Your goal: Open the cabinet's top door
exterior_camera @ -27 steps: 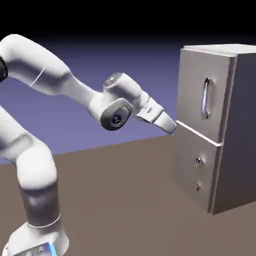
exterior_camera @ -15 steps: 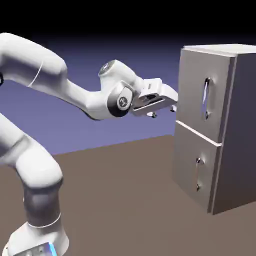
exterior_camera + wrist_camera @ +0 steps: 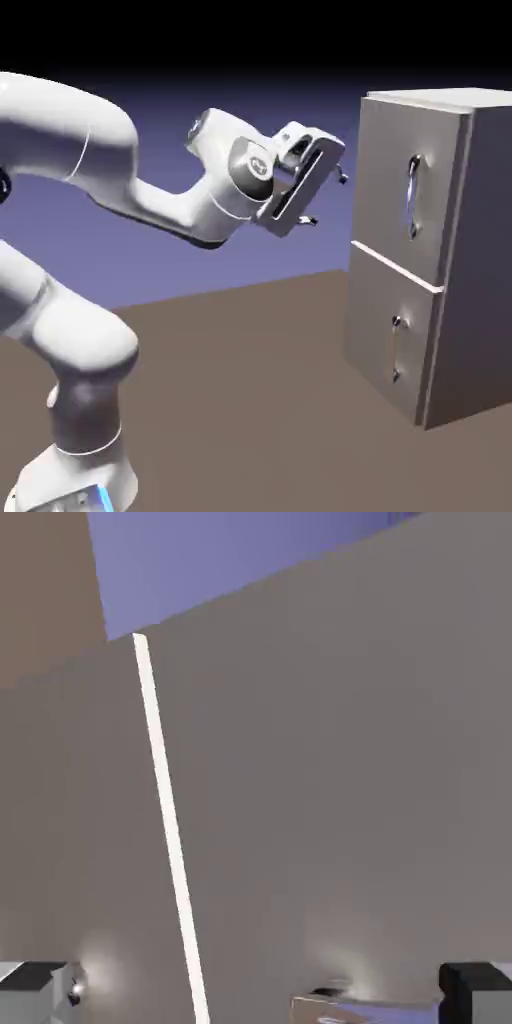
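The grey cabinet [image 3: 470, 250] stands at the right of the exterior view. Its top door [image 3: 385, 170] is flush, with a long silver bar handle [image 3: 412, 195]. My gripper [image 3: 327, 198] hovers just left of that door, a small gap from the panel, at about handle height. It is rolled so one finger sits above the other, open, with nothing between them. In the hand view the top door [image 3: 350, 762] fills the right side, and a pale seam [image 3: 165, 812] divides it from the lower panel. The handle's end [image 3: 335, 1004] shows at the bottom, between the grey fingertips [image 3: 480, 990].
The shorter lower door [image 3: 385, 345] with its small handle [image 3: 396, 350] sits under the seam. The brown table [image 3: 250, 400] spreads in front of the cabinet. My arm's elbow and forearm [image 3: 190, 215] bend across the left half of the exterior view.
The hand has risen from the level of the seam between the doors to in front of the top door. It has rolled, so the fingers now stand one over the other.
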Robot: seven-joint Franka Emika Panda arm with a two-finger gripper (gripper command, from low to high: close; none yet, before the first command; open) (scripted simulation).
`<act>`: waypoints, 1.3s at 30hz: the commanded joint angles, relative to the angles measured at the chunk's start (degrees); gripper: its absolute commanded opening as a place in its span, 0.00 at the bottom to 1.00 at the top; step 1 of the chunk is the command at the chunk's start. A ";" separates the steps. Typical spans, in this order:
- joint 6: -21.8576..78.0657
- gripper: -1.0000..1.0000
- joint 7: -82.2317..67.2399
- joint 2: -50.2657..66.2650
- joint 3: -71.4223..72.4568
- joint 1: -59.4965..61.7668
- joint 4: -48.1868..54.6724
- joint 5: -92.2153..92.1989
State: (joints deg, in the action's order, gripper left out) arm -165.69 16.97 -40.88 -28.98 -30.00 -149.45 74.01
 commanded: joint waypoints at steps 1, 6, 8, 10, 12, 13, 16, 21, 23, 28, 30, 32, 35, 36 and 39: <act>0.28 0.50 -0.86 -0.28 -0.98 -0.99 0.39 2.50; 1.68 0.50 -5.15 -1.66 -5.86 -5.92 2.33 14.96; 2.24 0.50 -6.87 -2.22 -7.81 -7.90 3.11 19.94; 2.80 0.50 -8.58 -2.77 -9.76 -9.87 3.89 24.93; 3.36 0.50 -10.30 -3.32 -11.71 -11.85 4.67 29.91; 3.64 0.50 -11.16 -3.60 -12.69 -12.83 5.06 32.40; 4.48 0.50 -13.73 -4.43 -15.62 -15.80 6.22 39.88; 5.88 0.50 -18.03 -5.81 -20.50 -20.73 8.17 52.34; 6.44 0.50 -19.74 -6.37 -22.45 -22.70 8.95 57.32; 7.84 0.50 -24.04 -7.75 -27.33 -27.64 10.89 69.79; 8.40 0.50 -25.75 -8.31 -29.28 -29.61 11.67 74.77; 8.96 0.50 -27.47 -8.86 -31.23 -31.59 12.45 79.75; 9.80 0.50 -30.04 -9.69 -34.16 -34.55 13.62 87.23; 10.08 0.50 -30.90 -9.97 -35.14 -35.54 14.01 89.73; 10.18 0.50 -30.92 -9.40 -36.88 -37.93 15.80 90.51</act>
State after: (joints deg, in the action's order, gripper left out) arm -155.51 -13.95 -50.28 -65.86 -67.93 -133.65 164.52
